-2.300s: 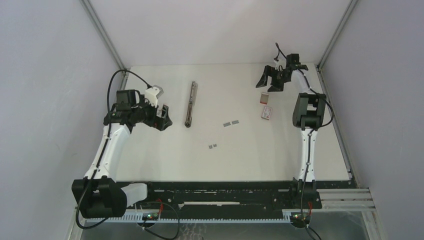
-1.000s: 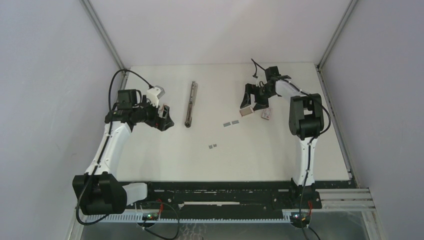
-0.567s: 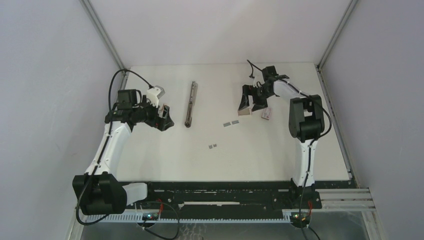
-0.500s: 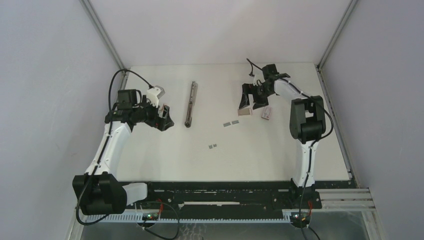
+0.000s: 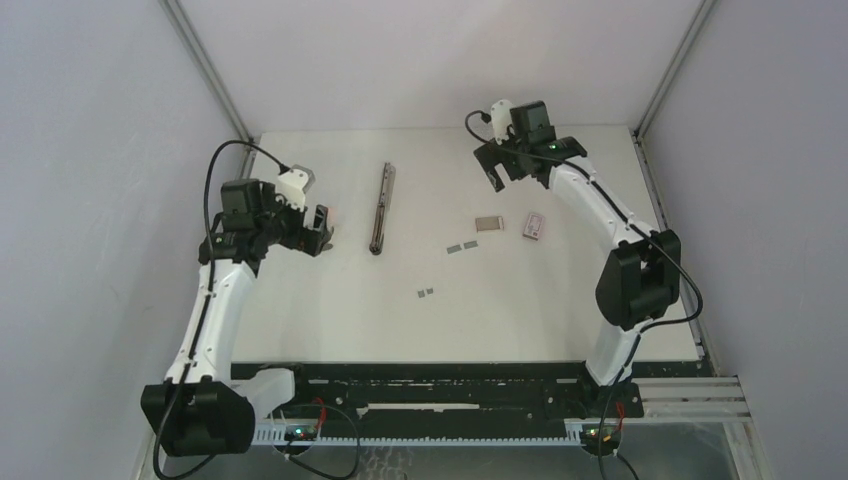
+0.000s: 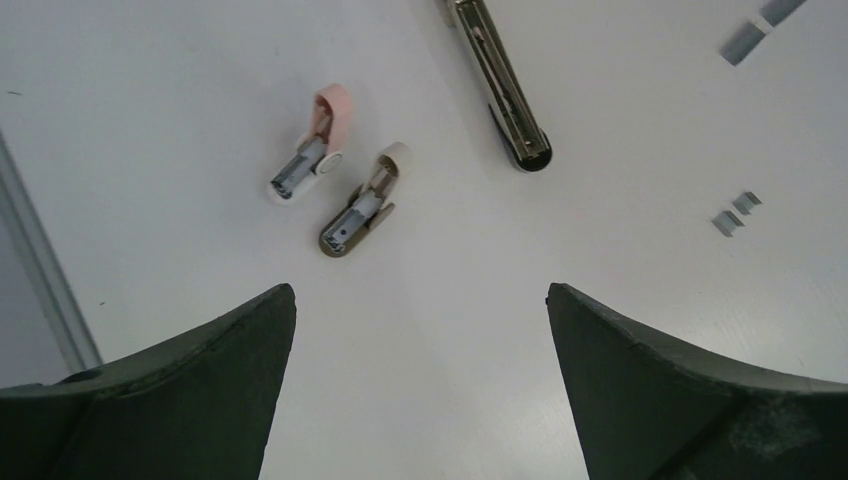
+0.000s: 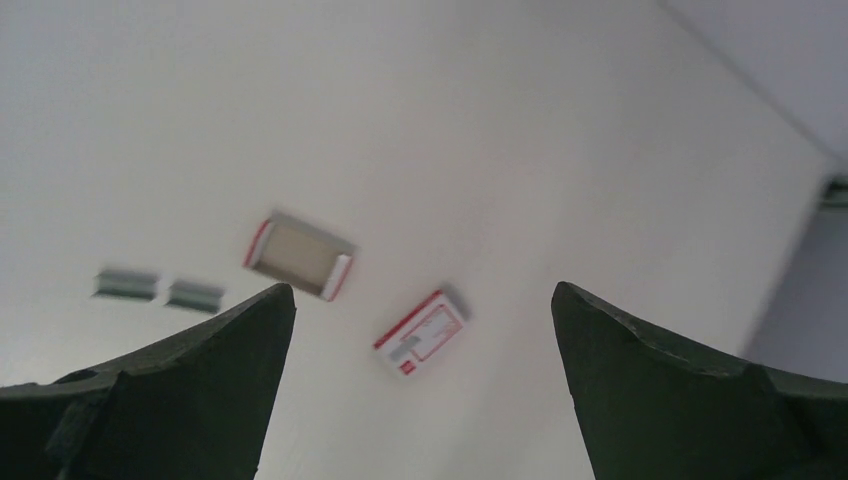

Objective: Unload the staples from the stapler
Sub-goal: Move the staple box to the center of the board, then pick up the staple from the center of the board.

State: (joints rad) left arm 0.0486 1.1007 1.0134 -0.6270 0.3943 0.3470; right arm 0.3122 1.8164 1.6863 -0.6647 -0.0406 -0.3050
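The stapler [image 5: 381, 208] lies unfolded as one long thin bar on the white table, left of centre; its near end shows in the left wrist view [image 6: 505, 95]. Short staple strips [image 5: 461, 247] lie right of it, and two tiny bits [image 5: 425, 292] lie nearer; they also show in the left wrist view [image 6: 735, 212] and the right wrist view [image 7: 155, 288]. My left gripper [image 5: 322, 230] is open and empty, left of the stapler's near end [image 6: 420, 300]. My right gripper [image 5: 492, 170] is open and empty, raised at the back [image 7: 423, 290].
An open red-and-white box tray [image 5: 487, 224] [image 7: 300, 256] and a closed red-and-white box [image 5: 534, 226] [image 7: 424, 331] lie right of the staples. A pink-and-grey claw-like tool [image 6: 315, 158], with a second grey piece [image 6: 365, 200] beside it, lies just ahead of my left gripper.
My right gripper brought the open box tray leftward, left it on the table and rose away toward the back. My left arm shifted slightly left.
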